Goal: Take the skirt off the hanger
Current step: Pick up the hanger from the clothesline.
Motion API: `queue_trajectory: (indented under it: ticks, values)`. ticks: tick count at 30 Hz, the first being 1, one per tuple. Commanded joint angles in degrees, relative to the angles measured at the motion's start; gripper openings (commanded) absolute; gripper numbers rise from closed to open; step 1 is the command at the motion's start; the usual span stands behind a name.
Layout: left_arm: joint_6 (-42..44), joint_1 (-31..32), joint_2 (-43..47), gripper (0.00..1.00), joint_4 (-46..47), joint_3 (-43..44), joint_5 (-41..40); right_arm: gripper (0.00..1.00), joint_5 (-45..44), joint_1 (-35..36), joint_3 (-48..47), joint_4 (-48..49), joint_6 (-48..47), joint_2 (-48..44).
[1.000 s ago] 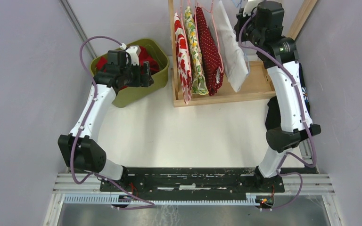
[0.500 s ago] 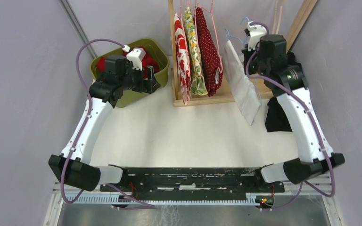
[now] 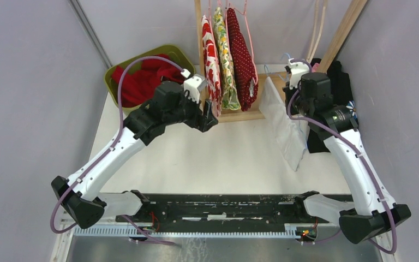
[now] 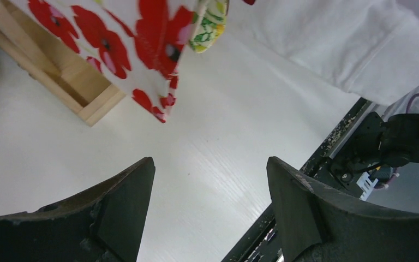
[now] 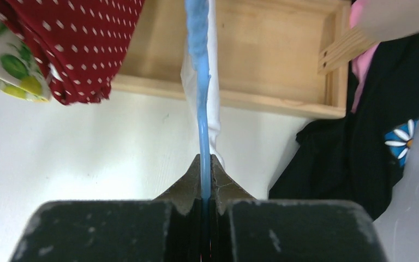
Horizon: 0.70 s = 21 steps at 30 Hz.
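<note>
The right hand [image 5: 204,164] was pressed together on the blue hanger [image 5: 199,65], pinching its wire; the white skirt [image 3: 286,123] hung from that hanger at about two o'clock over the desk [image 3: 196,158], just in front of the wooden rack [image 5: 273,54]. The left hand [image 4: 210,164] stood spread and empty near twelve o'clock, just beside the poppy-print garment [image 4: 142,49] hanging on the rack; a green basket [image 3: 112,73] of red clothes sat at ten o'clock; a black garment [image 5: 371,158] lay at three o'clock.
</note>
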<state>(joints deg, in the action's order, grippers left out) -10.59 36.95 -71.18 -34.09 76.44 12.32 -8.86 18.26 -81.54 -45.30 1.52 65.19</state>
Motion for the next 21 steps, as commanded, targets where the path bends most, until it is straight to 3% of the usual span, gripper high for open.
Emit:
queue_trajectory:
  ticks: [1, 7, 13, 17, 18, 21]
  values:
    - [-3.90, 5.51, 1.10, 0.82, 3.64, 1.64, -5.33, 0.01, 0.72, 0.20, 1.80, 6.48, 1.57, -1.91]
    - [-6.17, 13.97, -1.33, 0.83, 6.63, 2.52, -8.52, 0.01, 1.57, 0.24, 1.24, 5.62, 0.99, -2.31]
    - [-6.62, 20.68, -6.14, 0.85, 17.40, 0.24, -9.24, 0.01, 2.91, 0.20, 2.30, 6.24, 1.29, -2.31]
    - [-4.69, 23.33, -7.43, 0.92, 32.30, -6.71, -13.83, 0.01, 3.48, 0.22, 2.27, 6.26, 1.27, -2.27]
    - [-4.43, 23.34, -7.36, 0.98, 36.93, -9.27, -14.25, 0.01, 3.54, 0.24, 2.12, 6.20, 1.40, -2.27]
    - [-3.11, 23.40, -8.02, 0.99, 47.39, -13.37, -15.45, 0.01, 3.99, 0.20, 1.44, 5.85, 1.59, -2.27]
